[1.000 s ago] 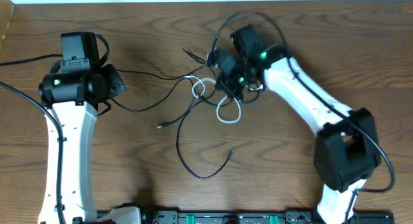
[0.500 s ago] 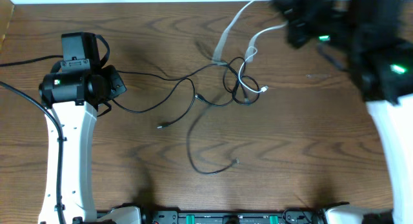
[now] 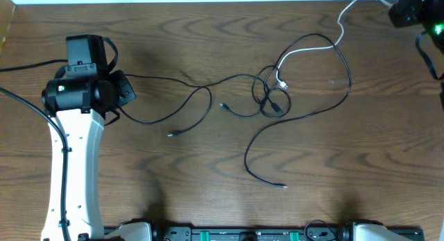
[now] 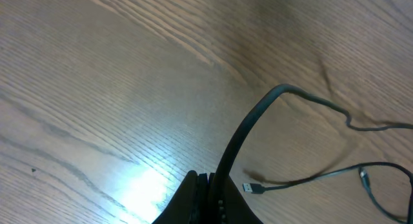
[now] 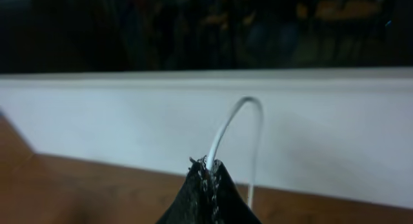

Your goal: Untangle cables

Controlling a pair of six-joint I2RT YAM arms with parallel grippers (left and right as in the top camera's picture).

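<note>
Thin black cables (image 3: 269, 102) sprawled loose, tangled together at centre, white cable (image 3: 309, 49) curving slack from tangle toward far-right corner.

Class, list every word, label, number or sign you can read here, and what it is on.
None: no readable text in any view.
The left arm, the white cable, the black cables and the table show no legible markings; the bottom strip is too small to read.

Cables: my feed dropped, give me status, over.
Left gripper shut on black cable. Right gripper shut on white cable, at far edge. Black loops knotted between the arms, white plug beside them. No obstruction seen.
</note>
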